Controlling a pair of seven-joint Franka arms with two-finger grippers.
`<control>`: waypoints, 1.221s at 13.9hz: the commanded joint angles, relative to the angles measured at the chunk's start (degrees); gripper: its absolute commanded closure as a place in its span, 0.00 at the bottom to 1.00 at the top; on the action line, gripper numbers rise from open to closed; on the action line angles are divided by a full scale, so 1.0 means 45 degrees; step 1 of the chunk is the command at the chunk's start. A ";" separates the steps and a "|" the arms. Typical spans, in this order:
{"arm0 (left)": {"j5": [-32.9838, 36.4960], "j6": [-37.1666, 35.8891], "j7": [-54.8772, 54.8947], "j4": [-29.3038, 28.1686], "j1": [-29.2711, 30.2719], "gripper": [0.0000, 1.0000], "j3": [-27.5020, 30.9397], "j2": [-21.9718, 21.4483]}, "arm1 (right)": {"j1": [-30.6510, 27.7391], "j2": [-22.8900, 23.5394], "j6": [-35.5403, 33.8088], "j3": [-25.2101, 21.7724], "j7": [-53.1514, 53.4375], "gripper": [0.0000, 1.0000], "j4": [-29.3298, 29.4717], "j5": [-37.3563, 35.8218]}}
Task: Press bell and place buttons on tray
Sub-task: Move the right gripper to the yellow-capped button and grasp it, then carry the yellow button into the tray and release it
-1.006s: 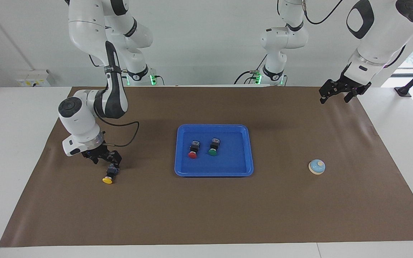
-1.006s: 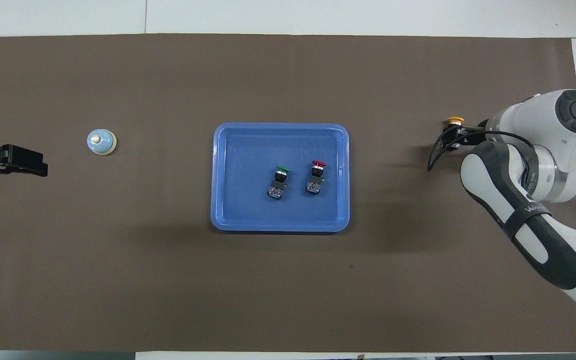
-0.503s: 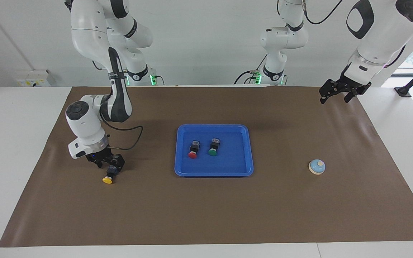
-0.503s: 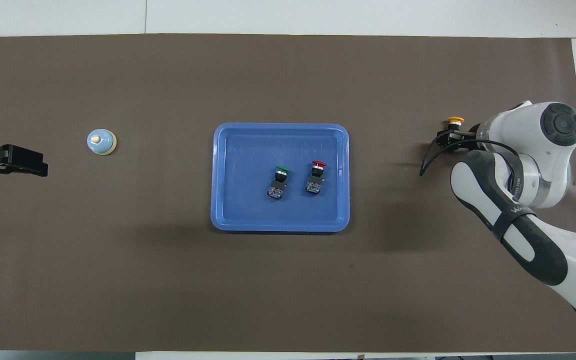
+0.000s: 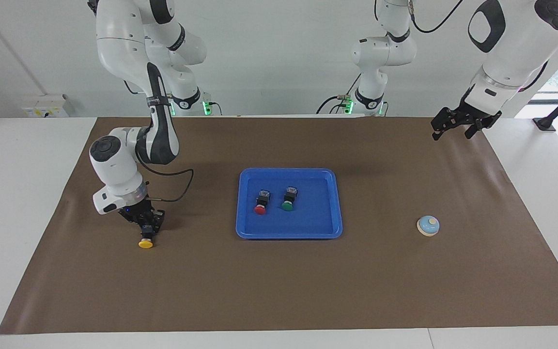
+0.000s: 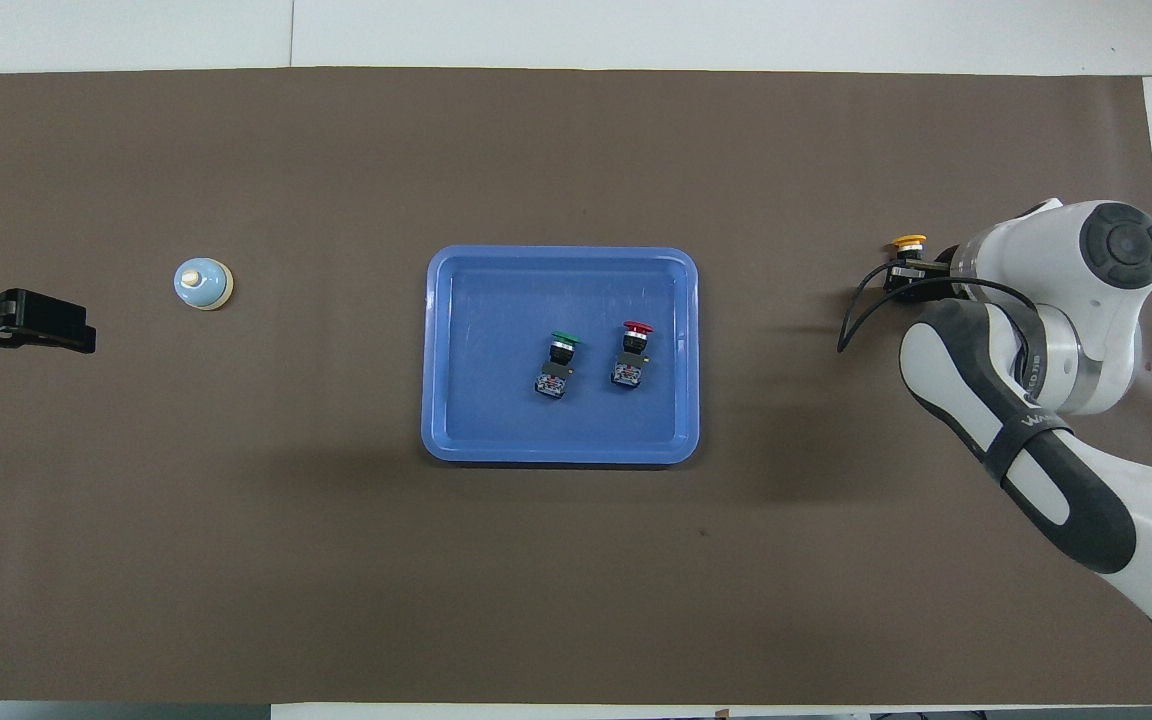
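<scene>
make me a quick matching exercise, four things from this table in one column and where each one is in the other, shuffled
Things:
1. red button
2. yellow button
3. bell
4. left tool

Places or states:
A. alone on the brown mat, toward the left arm's end
B. in the blue tray, beside the green button
C. open, raised over the mat's edge, waiting
D. on the mat, gripped by the right tool

Pairs: 1-B, 2-D, 3-A, 4-C
</scene>
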 commanded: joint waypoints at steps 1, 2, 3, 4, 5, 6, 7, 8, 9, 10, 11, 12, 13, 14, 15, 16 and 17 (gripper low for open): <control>0.0086 -0.0054 -0.0146 0.0087 -0.0015 0.00 0.0019 -0.0040 | 0.0545 -0.0152 -0.2081 0.0104 -0.0011 1.00 0.1435 -0.0113; 0.0086 -0.0054 -0.0127 0.0087 -0.0015 0.00 0.0019 -0.0040 | 0.0799 -0.0171 -0.2961 0.0104 0.0164 1.00 0.2080 -0.0113; 0.0086 -0.0054 -0.0146 0.0087 -0.0015 0.00 -0.0001 -0.0040 | 0.1169 -0.0152 -0.3956 0.0104 0.0436 1.00 0.2859 -0.0113; 0.0086 -0.0054 -0.0146 0.0087 -0.0015 0.00 0.0018 -0.0040 | 0.1637 -0.0133 -0.4855 0.0104 0.0768 1.00 0.3583 -0.0055; 0.0086 -0.0054 -0.0127 0.0087 -0.0015 0.00 -0.0001 -0.0040 | 0.2164 -0.0074 -0.5521 0.0085 0.1448 1.00 0.4170 -0.0035; 0.0086 -0.0054 -0.0127 0.0087 -0.0015 0.00 0.0018 -0.0040 | 0.2691 0.0062 -0.6108 0.0085 0.2209 1.00 0.4737 -0.0073; 0.0086 -0.0054 -0.0127 0.0087 -0.0015 0.00 0.0019 -0.0040 | 0.3180 0.0198 -0.6539 0.0085 0.2680 1.00 0.5187 -0.0035; 0.0086 -0.0054 -0.0127 0.0087 -0.0015 0.00 0.0019 -0.0040 | 0.3687 0.0238 -0.6873 0.0085 0.3284 1.00 0.5443 0.0004; 0.0086 -0.0054 -0.0127 0.0087 -0.0015 0.00 0.0019 -0.0040 | 0.4350 0.0355 -0.7166 0.0085 0.4238 1.00 0.5832 0.0024; 0.0086 -0.0054 -0.0127 0.0087 -0.0015 0.00 0.0019 -0.0040 | 0.4937 0.0491 -0.7420 0.0085 0.5060 1.00 0.6242 0.0043; 0.0086 -0.0054 -0.0127 0.0087 -0.0015 0.00 -0.0001 -0.0040 | 0.5445 0.0531 -0.7519 0.0104 0.5570 1.00 0.6478 0.0140; 0.0086 -0.0054 -0.0127 0.0087 -0.0015 0.00 0.0018 -0.0040 | 0.5895 0.0609 -0.7520 0.0085 0.6098 1.00 0.6577 0.0373; 0.0086 -0.0054 -0.0127 0.0087 -0.0015 0.00 0.0019 -0.0040 | 0.6325 0.0706 -0.7482 0.0085 0.6799 1.00 0.6714 0.0588; 0.0086 -0.0054 -0.0127 0.0087 -0.0015 0.00 0.0019 -0.0040 | 0.6619 0.0843 -0.7423 0.0085 0.7309 1.00 0.6773 0.0571; 0.0086 -0.0054 -0.0127 0.0087 -0.0015 0.00 -0.0001 -0.0040 | 0.7048 0.1154 -0.7384 0.0085 0.7778 1.00 0.7122 0.0571; 0.0086 -0.0054 -0.0146 0.0087 -0.0015 0.00 -0.0001 -0.0040 | 0.7458 0.1640 -0.7364 0.0085 0.8517 1.00 0.7647 0.0629; 0.0086 -0.0054 -0.0127 0.0087 -0.0015 0.00 0.0018 -0.0040 | 0.7849 0.1974 -0.7209 0.0085 0.9202 1.00 0.7884 0.0649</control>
